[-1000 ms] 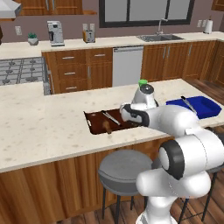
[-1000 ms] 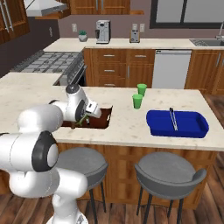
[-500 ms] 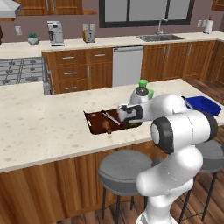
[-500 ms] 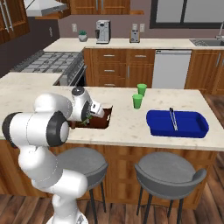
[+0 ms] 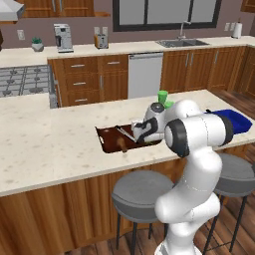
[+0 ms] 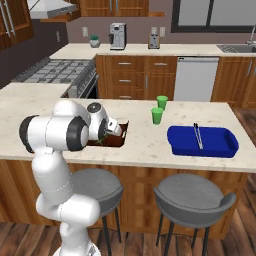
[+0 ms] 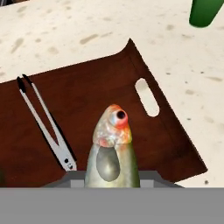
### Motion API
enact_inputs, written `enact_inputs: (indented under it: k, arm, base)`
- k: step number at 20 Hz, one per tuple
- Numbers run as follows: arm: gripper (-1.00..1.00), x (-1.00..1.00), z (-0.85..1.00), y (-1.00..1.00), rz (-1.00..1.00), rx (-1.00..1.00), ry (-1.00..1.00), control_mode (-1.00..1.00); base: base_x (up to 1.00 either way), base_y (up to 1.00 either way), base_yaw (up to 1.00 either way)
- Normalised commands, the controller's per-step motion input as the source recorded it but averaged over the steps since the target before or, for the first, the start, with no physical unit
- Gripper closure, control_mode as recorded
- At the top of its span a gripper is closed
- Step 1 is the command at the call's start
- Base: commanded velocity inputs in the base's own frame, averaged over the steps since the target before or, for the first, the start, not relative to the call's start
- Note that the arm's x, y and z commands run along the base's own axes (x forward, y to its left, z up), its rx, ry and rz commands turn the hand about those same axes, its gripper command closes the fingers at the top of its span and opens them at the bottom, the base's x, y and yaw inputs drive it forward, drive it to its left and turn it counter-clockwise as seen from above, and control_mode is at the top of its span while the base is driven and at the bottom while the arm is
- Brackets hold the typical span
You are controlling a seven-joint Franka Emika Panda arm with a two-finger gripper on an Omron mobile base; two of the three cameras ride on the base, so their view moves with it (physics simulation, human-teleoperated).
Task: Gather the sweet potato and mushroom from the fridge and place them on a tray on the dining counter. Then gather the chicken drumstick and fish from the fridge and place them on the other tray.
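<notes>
The gripper (image 7: 112, 177) is closed on the fish (image 7: 112, 148), which sticks out from between the fingers with its head and red-ringed eye pointing forward. The fish hangs over the brown tray (image 7: 144, 144), above the tray's near edge in the hand view. A pair of metal tongs (image 7: 46, 127) lies on the tray, off to the fish's left in that view, not touching it. One end of the tray has a slot handle (image 7: 146, 97) cut into it.

The brown tray (image 5: 112, 138) sits on the dining counter (image 5: 45, 149), close to the counter's front edge and above a grey stool (image 5: 142, 194). From the left base view the arm's wrist (image 5: 149, 124) bends down over the tray's right end, and a small brown item (image 5: 122, 144) lies on the tray near its front edge; what it is cannot be told.

Further along the counter a blue tray (image 6: 202, 141) holds a second pair of tongs (image 6: 198, 135). Two green cups (image 6: 159, 110) stand between the two trays, toward the counter's back edge.
</notes>
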Motion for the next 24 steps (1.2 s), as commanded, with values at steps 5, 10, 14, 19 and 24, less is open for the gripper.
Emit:
enact_inputs:
  k: [5, 10, 14, 19, 24]
  arm:
    - [1.00, 0.36, -0.31, 0.00, 0.00, 0.00, 0.00, -1.00]
    - [1.00, 0.36, -0.30, 0.00, 0.00, 0.00, 0.00, -1.00]
    - [1.00, 0.36, -0.29, 0.00, 0.00, 0.00, 0.00, -1.00]
    - [1.00, 0.38, -0.26, 0.00, 0.00, 0.00, 0.00, -1.00]
    - [1.00, 0.42, -0.21, 0.00, 0.00, 0.00, 0.02, -1.00]
  base:
    - [0.00, 0.00, 0.00]
    - [0.00, 0.00, 0.00]
    - [0.00, 0.00, 0.00]
    - [0.00, 0.00, 0.00]
    - [0.00, 0.00, 0.00]
